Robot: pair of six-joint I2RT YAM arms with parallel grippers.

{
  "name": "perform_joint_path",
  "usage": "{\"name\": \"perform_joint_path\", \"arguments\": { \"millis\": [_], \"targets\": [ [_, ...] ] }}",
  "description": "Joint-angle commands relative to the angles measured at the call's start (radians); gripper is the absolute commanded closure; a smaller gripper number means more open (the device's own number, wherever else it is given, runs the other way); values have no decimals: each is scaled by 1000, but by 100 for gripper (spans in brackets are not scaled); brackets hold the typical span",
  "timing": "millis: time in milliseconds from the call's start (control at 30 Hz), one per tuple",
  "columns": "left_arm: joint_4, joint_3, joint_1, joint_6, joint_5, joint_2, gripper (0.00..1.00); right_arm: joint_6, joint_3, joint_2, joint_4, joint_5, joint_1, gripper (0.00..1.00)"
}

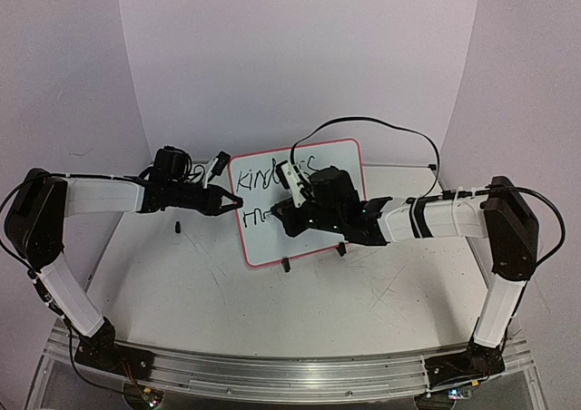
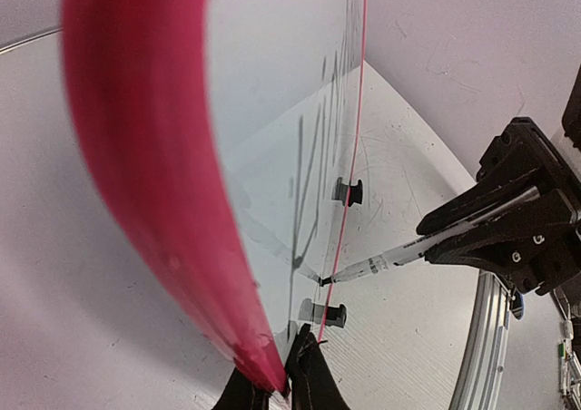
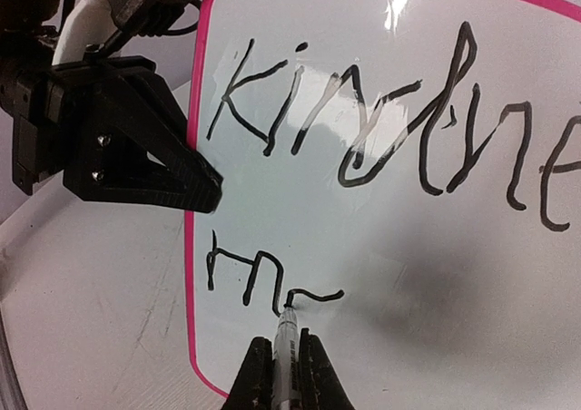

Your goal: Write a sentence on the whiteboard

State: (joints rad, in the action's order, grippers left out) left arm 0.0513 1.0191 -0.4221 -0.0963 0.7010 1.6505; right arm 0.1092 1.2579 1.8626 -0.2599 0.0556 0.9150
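The whiteboard (image 1: 300, 201) stands tilted on two black clip feet at the table's middle. Its red-pink rim (image 2: 136, 156) crosses the left part of the left wrist view. My left gripper (image 1: 231, 200) is shut on the board's left edge, seen also in the left wrist view (image 2: 283, 383). My right gripper (image 3: 289, 360) is shut on a marker (image 3: 286, 337), tip touching the board. The sentence (image 3: 381, 129) reads "Kindne" on the first line in the right wrist view; the second line (image 3: 263, 278) shows an "m" and a fresh stroke. The marker also shows in the left wrist view (image 2: 399, 256).
A small black piece (image 1: 179, 226) lies on the scratched grey tabletop left of the board. The clip feet (image 1: 286, 266) stand in front. A black cable (image 1: 381, 129) loops over the board behind the right arm. White walls close in the back and sides.
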Motion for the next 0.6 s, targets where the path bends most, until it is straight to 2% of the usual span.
{"name": "perform_joint_path", "arguments": {
  "millis": [0, 567],
  "targets": [
    [-16, 28, 15, 92, -216, 15, 100, 6, -19, -14, 17, -22, 0, 100],
    [-19, 27, 16, 93, -218, 12, 100, -16, -19, -53, 14, -149, -22, 100]
  ]
}}
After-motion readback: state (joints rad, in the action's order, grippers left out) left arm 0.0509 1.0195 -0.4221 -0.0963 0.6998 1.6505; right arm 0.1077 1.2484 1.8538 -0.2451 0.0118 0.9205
